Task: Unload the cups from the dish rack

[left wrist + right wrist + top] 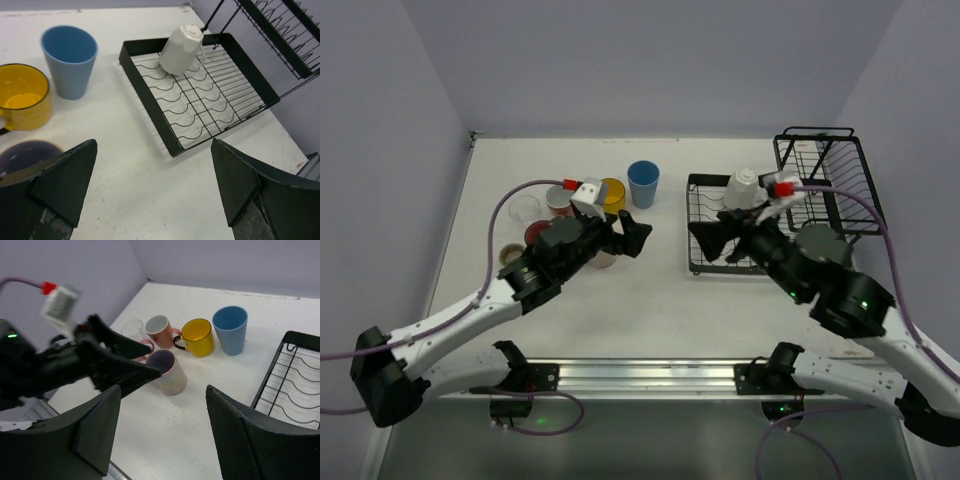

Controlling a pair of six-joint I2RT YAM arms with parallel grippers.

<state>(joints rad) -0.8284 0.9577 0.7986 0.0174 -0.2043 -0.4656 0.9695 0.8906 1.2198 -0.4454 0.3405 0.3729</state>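
Above, left end effector (pixel 638 235) and right end effector (pixel 708 240) are seen spread, empty; left wrist: a white cup (pixel 181 49) is caught upended in the dish rack (pixel 150 97); right wrist: other cups (pixel 196 336) are grouped left on the table (pixel 200 430).

One upturned cup (pixel 181 49) sits at the far end of the dish rack's (pixel 145 100) flat tray, the taller basket section (pixel 830 180) just right of it. Left of the rack, on the table (pixel 660 310), stand a tumbler (pixel 70 60), then a handled mug (pixel 22 95), with more cups (pixel 167 371) clustered farther left.
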